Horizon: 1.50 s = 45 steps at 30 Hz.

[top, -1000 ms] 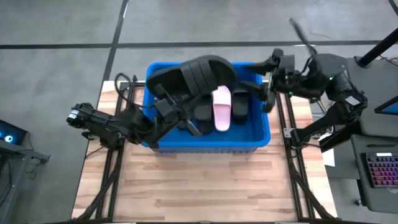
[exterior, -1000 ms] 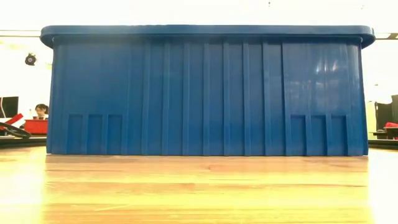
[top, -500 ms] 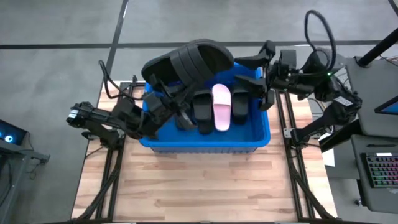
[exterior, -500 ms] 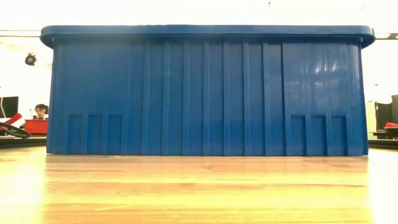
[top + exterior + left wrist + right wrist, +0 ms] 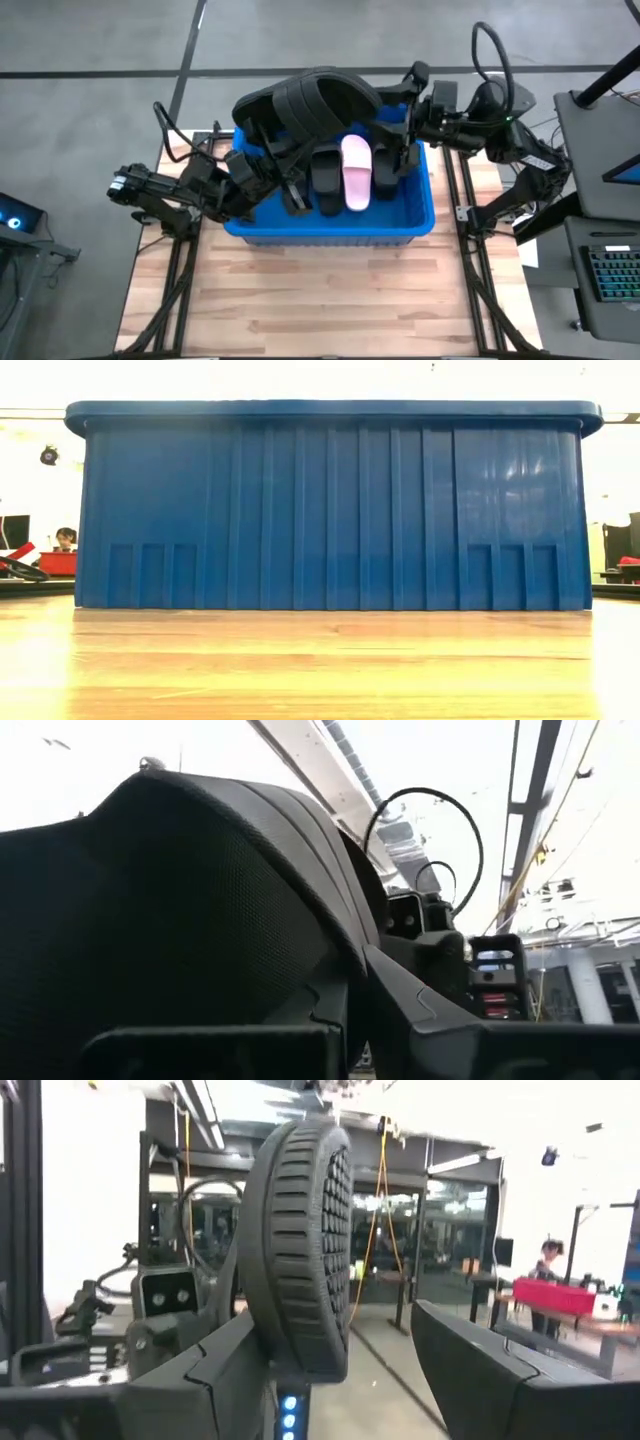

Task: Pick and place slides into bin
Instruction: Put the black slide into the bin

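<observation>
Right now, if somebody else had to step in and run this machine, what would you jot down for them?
Left pincer: shut on a black slide, held up over the blue bin.
Right pincer: open, at the bin's right end, the slide's toe between its fingers.
Done: a pink slide and black slides lie in the bin.
Left: get the held slide into the bin.

We see the bin at the far middle of the counter. Inside it, slides lie side by side. Left gripper comes in from the bin's left and holds a large slide above the bin's far-left part. Right gripper sits over the bin's far-right corner, just right of that raised slide, its fingers spread either side of the toe end.
</observation>
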Each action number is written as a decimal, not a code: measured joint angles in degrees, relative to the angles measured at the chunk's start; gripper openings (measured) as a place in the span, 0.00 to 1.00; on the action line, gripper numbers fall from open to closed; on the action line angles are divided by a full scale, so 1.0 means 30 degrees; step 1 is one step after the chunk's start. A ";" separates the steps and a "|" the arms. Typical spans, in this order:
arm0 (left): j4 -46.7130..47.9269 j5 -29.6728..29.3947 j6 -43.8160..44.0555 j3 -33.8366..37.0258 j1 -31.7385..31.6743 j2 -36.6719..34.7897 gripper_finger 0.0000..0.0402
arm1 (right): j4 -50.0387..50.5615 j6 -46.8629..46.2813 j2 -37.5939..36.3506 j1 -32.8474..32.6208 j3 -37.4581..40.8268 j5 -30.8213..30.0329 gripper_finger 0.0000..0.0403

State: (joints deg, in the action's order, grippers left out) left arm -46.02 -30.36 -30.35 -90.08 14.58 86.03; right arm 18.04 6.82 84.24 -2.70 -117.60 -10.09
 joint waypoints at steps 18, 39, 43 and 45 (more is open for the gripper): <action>0.1302 -0.0355 -0.0830 0.0127 -0.0022 0.0041 0.01 | -0.1218 0.0973 0.0100 0.0410 -0.0044 -0.0142 0.10; 1.0712 -0.7945 -1.0377 0.0281 0.1330 -0.1839 0.56 | 0.6706 -0.7830 0.0065 0.7815 -0.0014 0.7314 0.10; 1.0764 -0.9678 -1.5111 0.0466 0.1251 -0.1254 0.56 | 0.8147 -0.8655 0.0441 0.8328 -0.0007 0.8331 0.10; 1.0706 -1.0229 -1.6733 0.0466 0.1132 -0.0875 0.56 | 0.8813 -0.9149 0.0685 0.8661 -0.0007 0.9145 0.10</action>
State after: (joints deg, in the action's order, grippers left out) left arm -13.90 -61.04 -80.55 -88.68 17.98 83.40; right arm 44.48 -20.63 86.30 23.28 -117.62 17.35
